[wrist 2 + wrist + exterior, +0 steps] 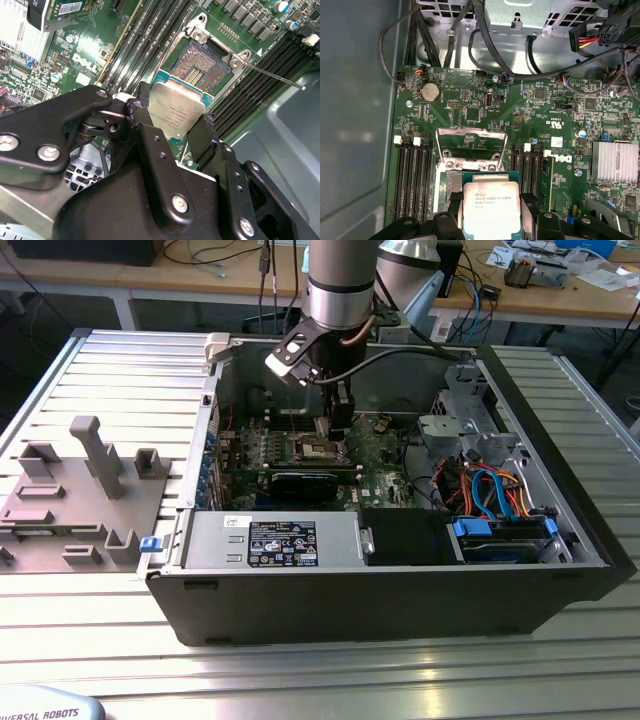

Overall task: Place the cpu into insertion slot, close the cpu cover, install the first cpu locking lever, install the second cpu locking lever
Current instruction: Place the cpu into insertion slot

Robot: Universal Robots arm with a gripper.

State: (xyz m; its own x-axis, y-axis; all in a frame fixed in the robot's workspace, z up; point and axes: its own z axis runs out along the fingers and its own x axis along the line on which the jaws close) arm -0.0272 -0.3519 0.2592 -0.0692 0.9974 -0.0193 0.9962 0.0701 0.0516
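Silvery arm, black gripper with silver screws, seemingly a black cable.

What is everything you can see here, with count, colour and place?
cpu: one, silver top, held in the tool at the insertion slot
insertion slot: one, dark, open, on the motherboard
cpu cover: one, silvery, raised at the slot's edge
locking levers: two, silvery, at opposite sides of the slot
motherboard: one, green, inside the case
coin battery: one, silver, on the motherboard
heatsink: one, silver, on the motherboard
case: one, black, on the ribbed table
fixture: one, grey, exterior view's left of the case
tool: one, black, shut on the cpu
arm: one, silver, above the case
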